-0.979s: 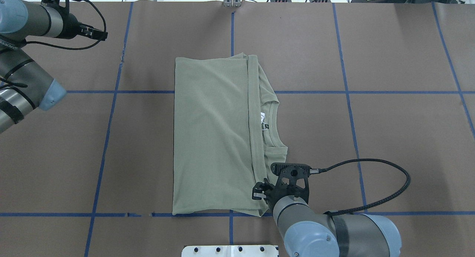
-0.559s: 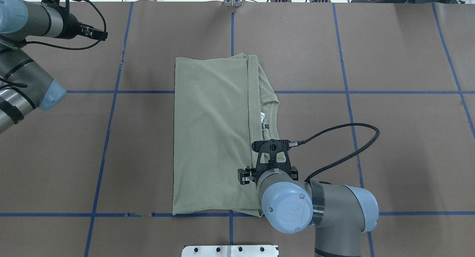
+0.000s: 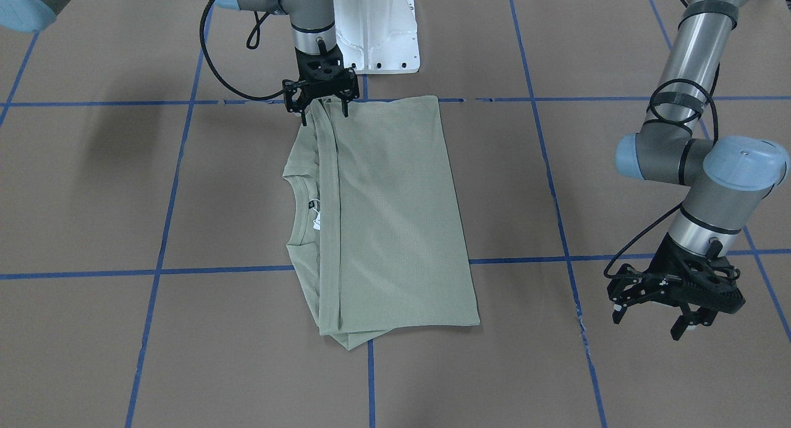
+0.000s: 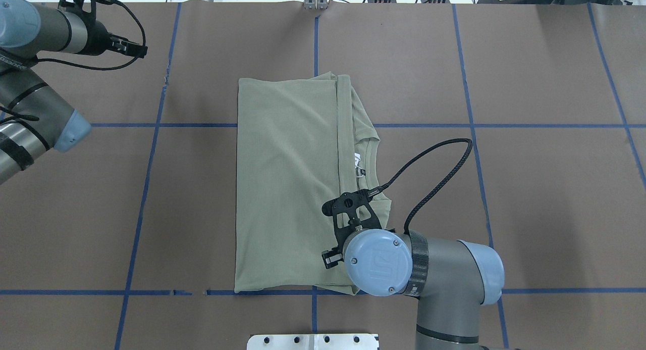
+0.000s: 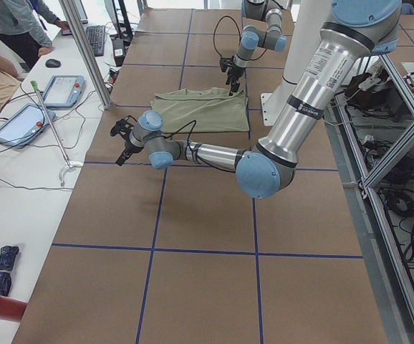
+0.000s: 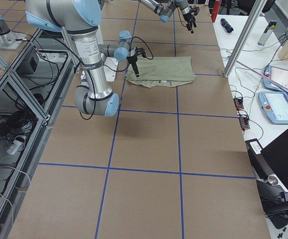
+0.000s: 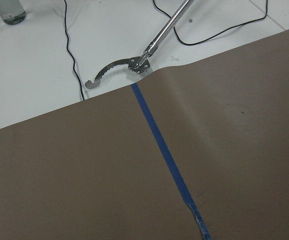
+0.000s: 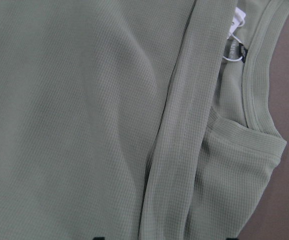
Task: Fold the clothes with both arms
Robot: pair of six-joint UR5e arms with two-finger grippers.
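Well, seen from above, the left arm (image 4: 35,112) comes in at the far left. Its end sits at about 10 o'clock from the shirt (image 4: 287,188), well apart from it, over the brown table (image 4: 530,188). From across the table, the left gripper (image 3: 649,324) points down at the bare table. Its fingers (image 3: 681,324) are spread apart and there is nothing between them. Blue tape lines (image 4: 151,125) cut the table into big squares.

The green shirt lies flat in the middle of the table. It is folded into a tall block, long from 12 o'clock to 6 o'clock. A thin folded band (image 4: 344,163) runs the same way, close to the shirt's 3 o'clock side. The neck hole (image 4: 371,168) faces 3 o'clock, and a small white tag (image 4: 357,159) peeks out there.

The right arm (image 4: 454,279) comes in from about 5 o'clock. The right gripper (image 3: 324,115) points down at the shirt's 5 o'clock corner, right over the band. Its two fingers are wide apart, with one on each side of the band, and they are not squeezing the cloth. Its wrist camera sees green cloth, the band and the neck. I cannot tell if the tips touch the shirt.

At 6 o'clock, the white base plate (image 4: 313,341) sits at the table's edge.
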